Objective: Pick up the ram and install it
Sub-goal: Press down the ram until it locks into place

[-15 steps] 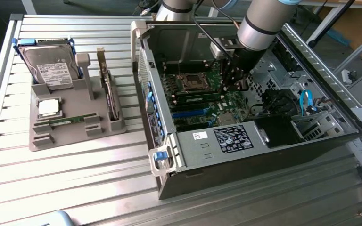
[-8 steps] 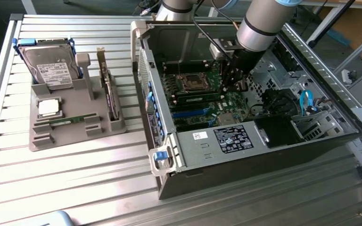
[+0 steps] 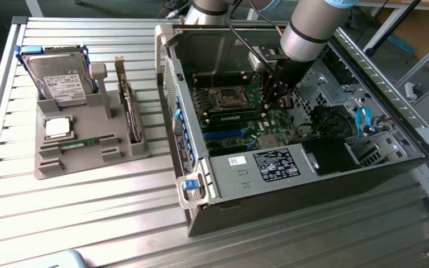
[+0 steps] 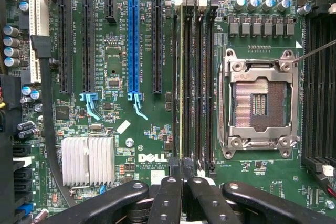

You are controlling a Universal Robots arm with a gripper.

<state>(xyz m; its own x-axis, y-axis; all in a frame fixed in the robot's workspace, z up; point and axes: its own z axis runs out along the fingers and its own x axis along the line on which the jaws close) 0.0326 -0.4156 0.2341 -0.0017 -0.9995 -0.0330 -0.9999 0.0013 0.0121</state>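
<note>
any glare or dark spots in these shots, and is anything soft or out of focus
Exterior view: strong glare on the ribbed metal table, while the inside of the computer case is shadowed. Wrist view: even light on the motherboard, print readable; the gripper close to the lens looks slightly soft.

"DELL" in white on the green motherboard (image 4: 152, 158), wrist view, near the silver heatsink (image 4: 87, 161). Smaller print under it and the case stickers (image 3: 276, 164): too small to read.

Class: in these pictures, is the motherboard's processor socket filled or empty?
Empty. The processor socket shows bare contacts inside its metal frame in the wrist view, with no chip or cooler seated over it.
</note>
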